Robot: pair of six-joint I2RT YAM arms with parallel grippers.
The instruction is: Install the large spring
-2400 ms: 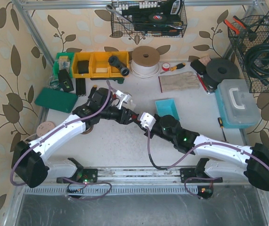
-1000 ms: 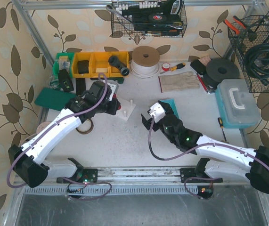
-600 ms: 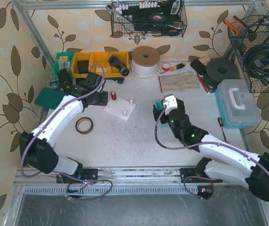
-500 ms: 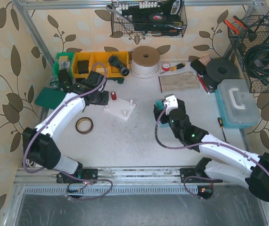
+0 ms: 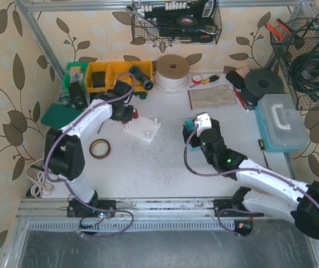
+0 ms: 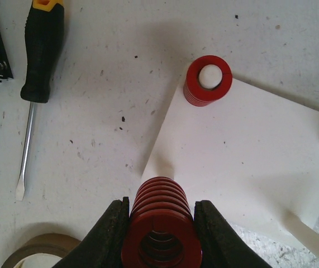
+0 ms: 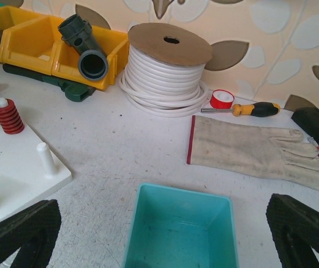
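The large spring (image 6: 162, 220), red, is clamped by its sides between the two fingers of the left gripper (image 6: 162, 245), over the near corner of the white base plate (image 6: 248, 162). A second red spring (image 6: 208, 81) sits on a peg at another corner of the plate, so two springs are visible in all. Two bare pegs (image 6: 307, 237) show clearly on the plate's right side. Left of the plate lie one black-handled screwdriver (image 6: 41, 50) and one tape roll (image 6: 31, 254).

The right gripper (image 7: 162, 226) has its fingers spread wide and holds nothing, over a teal bin (image 7: 181, 223) whose bare floor shows. At the back stand three yellow bins (image 5: 117, 70). A dark pipe fitting (image 7: 84, 47) rests in the right one.
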